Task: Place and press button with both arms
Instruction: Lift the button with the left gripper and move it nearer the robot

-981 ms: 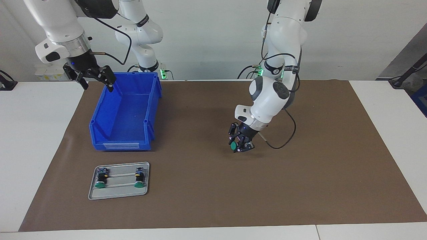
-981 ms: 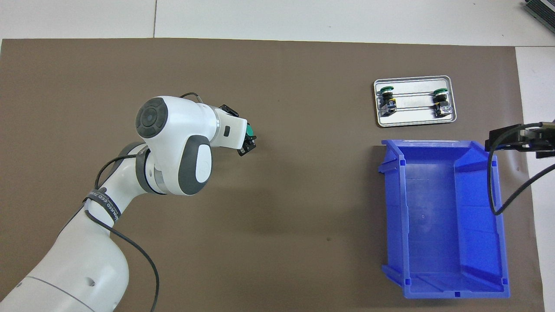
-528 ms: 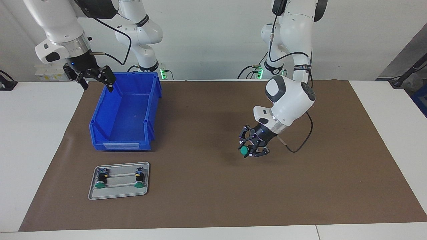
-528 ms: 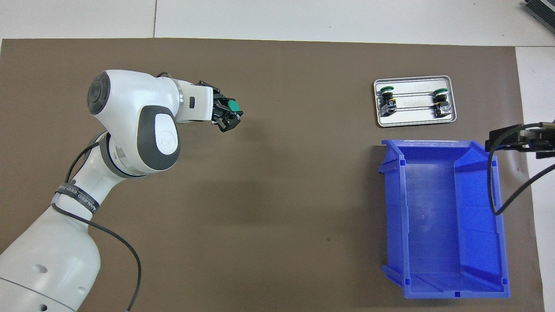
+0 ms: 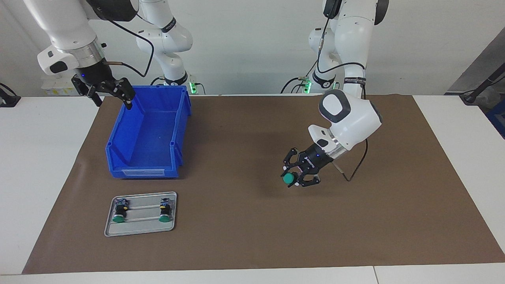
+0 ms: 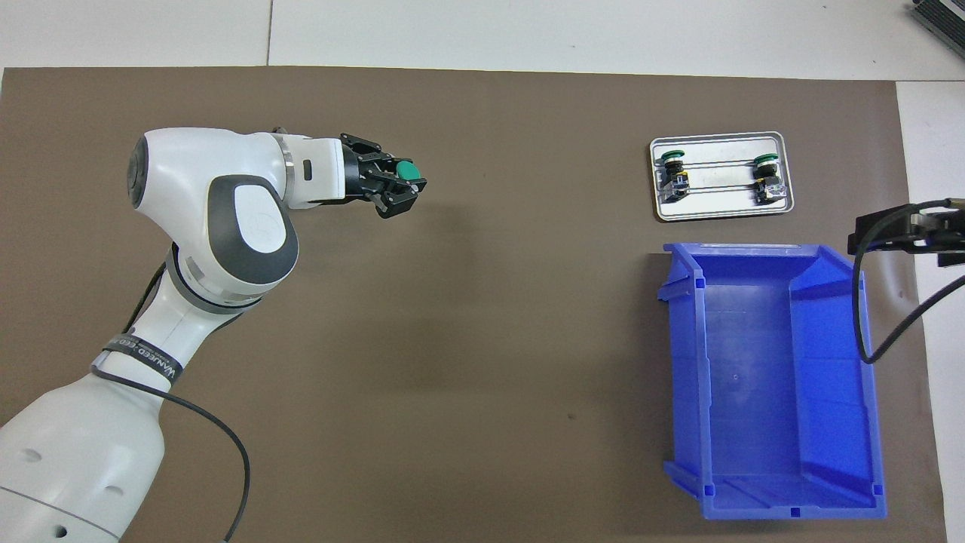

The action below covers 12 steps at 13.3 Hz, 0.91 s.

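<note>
The button (image 5: pixel 289 179) has a round green cap and is held in my left gripper (image 5: pixel 298 178), which is shut on it in the air over the middle of the brown mat (image 5: pixel 236 236). The overhead view shows the button's (image 6: pixel 408 171) cap pointing away from the left gripper's (image 6: pixel 409 185) wrist. My right gripper (image 5: pixel 105 89) hangs open above the blue bin's wall at the right arm's end of the table. Only part of the right gripper (image 6: pixel 905 235) shows at the overhead view's edge.
A blue bin (image 5: pixel 144 172) (image 6: pixel 682 362) stands on the mat toward the right arm's end. Farther from the robots lies a small metal tray (image 5: pixel 142 229) (image 6: pixel 720 212) with two more green-capped buttons (image 5: pixel 118 213) (image 5: pixel 165 212) resting on it.
The left arm rose, carrying the button, and its wrist turned. The right gripper shifted slightly by the bin.
</note>
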Motion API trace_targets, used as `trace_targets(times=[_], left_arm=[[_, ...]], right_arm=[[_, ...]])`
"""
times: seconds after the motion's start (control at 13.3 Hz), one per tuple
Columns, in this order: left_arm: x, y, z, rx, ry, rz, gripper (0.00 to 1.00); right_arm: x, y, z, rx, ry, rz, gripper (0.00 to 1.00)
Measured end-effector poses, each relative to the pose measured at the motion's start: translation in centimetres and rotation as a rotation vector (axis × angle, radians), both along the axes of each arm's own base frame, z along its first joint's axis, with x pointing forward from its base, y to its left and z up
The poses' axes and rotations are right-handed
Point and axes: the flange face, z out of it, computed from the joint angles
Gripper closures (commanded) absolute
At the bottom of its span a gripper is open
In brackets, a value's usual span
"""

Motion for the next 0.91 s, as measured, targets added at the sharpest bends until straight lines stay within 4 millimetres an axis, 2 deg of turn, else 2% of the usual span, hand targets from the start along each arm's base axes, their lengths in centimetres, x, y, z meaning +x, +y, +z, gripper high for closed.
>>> trace_targets(times=[0.23,0.6,0.91], left_arm=[[-1.0,1.3,-1.1,-0.072,-0.011,0.014,0.92],[-3.3,1.9,-2.5,-0.194,-0.026,0.057,0.94],[-4.9,2.5,-3.6,-0.226,-0.027,0.075,0.94]], right_arm=[[0.0,0.2,-0.1,-0.001,0.012,0.004,0.0],[0.0,0.0,-0.1,-0.001,0.014,-0.001,0.0],[-0.1,0.0,-0.2,-0.001,0.015,-0.001,0.0]])
